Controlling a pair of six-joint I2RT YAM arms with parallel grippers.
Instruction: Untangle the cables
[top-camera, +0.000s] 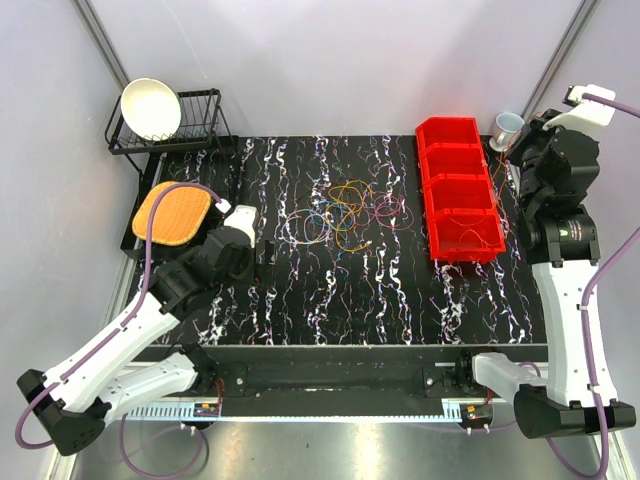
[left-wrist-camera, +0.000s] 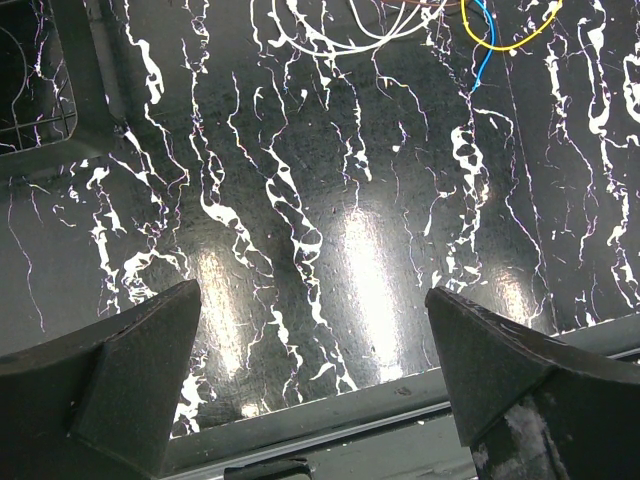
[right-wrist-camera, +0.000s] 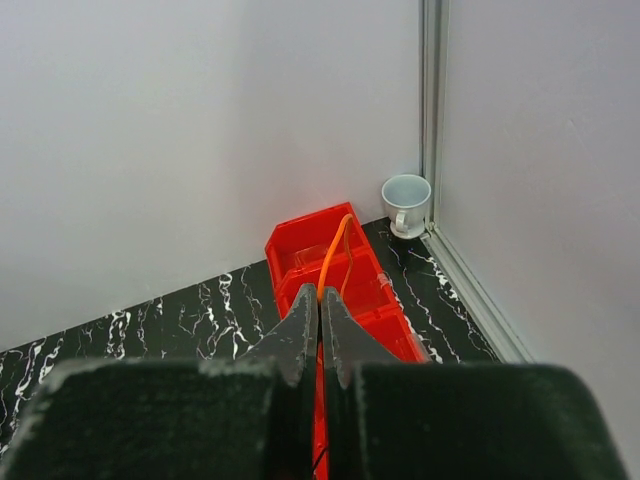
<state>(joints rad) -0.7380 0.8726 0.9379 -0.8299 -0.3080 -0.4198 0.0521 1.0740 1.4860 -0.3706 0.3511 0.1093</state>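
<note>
Pinching orange cable (right-wrist-camera: 327, 258) over red bins (right-wrist-camera: 295, 252), right jaws closed

Top external view: set high above and behind the arm bases and directed forward and down; the whole black, white-veined tabletop (top-camera: 330, 290) is taken in from afar.
Left wrist view: carried low over the tabletop's left part and directed along the left gripper (left-wrist-camera: 312, 292); the surface is seen at close range.
Right wrist view: held high at the far right and directed along the right gripper (right-wrist-camera: 320, 300) toward the back corner.
Shared, top and left wrist: thin coloured cables (top-camera: 345, 212), cut by the wrist view's upper edge.
Shared, top and right wrist: row of red plastic bins (top-camera: 468, 252) and white ceramic cup (top-camera: 507, 125).
</note>
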